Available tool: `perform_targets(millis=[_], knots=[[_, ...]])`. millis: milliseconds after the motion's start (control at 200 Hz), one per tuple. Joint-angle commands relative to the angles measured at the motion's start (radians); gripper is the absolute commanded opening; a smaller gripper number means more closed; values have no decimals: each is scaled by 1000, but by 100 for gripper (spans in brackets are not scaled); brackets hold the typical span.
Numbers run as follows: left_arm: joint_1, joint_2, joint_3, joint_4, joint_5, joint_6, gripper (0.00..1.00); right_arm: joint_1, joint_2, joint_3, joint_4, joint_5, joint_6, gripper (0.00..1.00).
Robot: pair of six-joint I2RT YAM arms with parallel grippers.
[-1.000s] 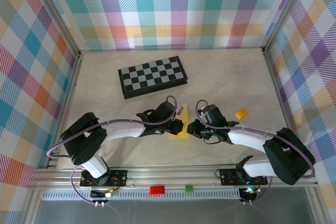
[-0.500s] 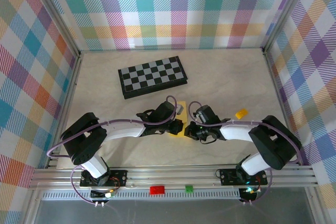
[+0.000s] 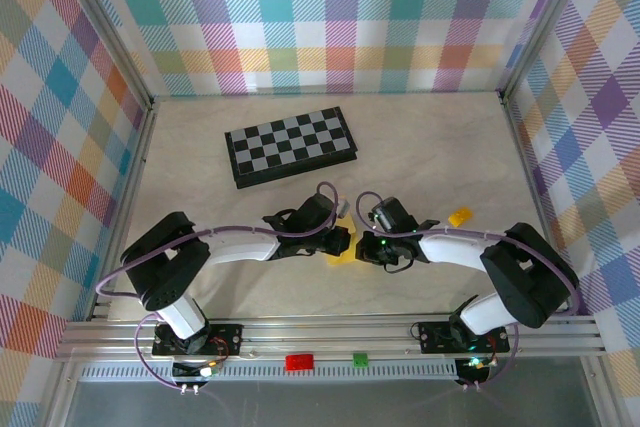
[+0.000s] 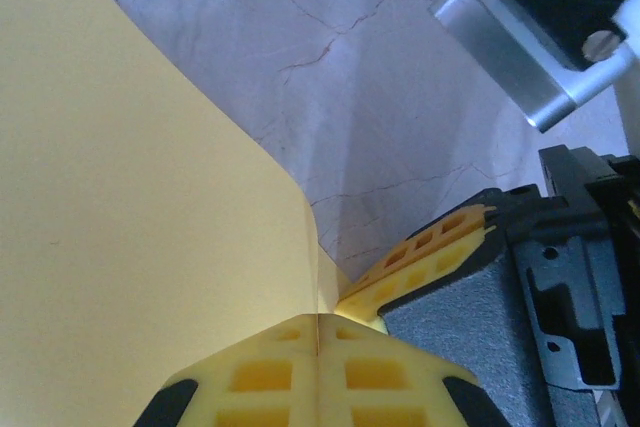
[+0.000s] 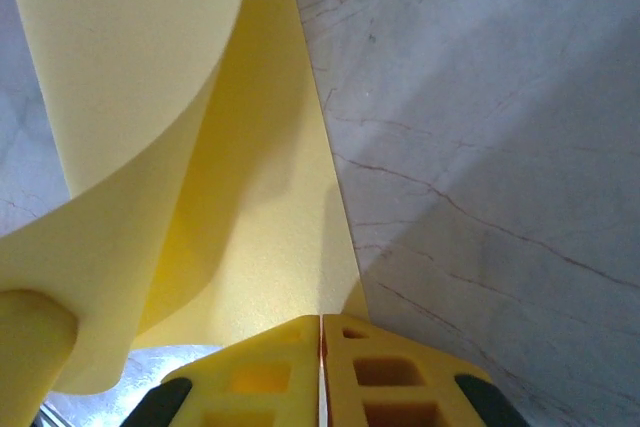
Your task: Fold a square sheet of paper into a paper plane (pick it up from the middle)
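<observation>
In the top external view, the square sheet of paper (image 3: pixel 336 256) is seen as a small yellow patch on the table (image 3: pixel 200 187) between the two wrists, in front of the chessboard (image 3: pixel 291 146) and well apart from the small orange block (image 3: pixel 459 216). The left gripper (image 3: pixel 341 241) and right gripper (image 3: pixel 368 246) are brought nose to nose over it, apparently so that one edge is held while the other is carried across for a fold. In the left wrist view, the left gripper (image 4: pixel 318 345) is shown fully closed, its pads pinched on the sheet's (image 4: pixel 130 227) edge, with the right gripper's fingers (image 4: pixel 430 255) just beside it. In the right wrist view, the right gripper (image 5: pixel 320 345) is likewise closed tight on the sheet's (image 5: pixel 240 217) near edge, and a flap is seen curling upward and over, uncreased. Compared with a second earlier, the right gripper is found nearer the left, the right elbow is swung inward, and less yellow is exposed from above.
</observation>
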Motion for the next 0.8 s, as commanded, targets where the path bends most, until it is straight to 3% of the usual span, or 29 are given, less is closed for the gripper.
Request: perform_targets(millis=[0,220,480,795], knots=[[11,19,1,38,13,-27,0,-3,-22,0,14,-5,14,13],[11,19,-13,52,12,-34,0,-3,-18,-67,224,-47,129,14],[15,5,-20,46,3,-29,0,-3,57,-64,175,-9,116,13],[72,3,-39,16,10,7,0,-3,27,-90,152,-2,114,13]])
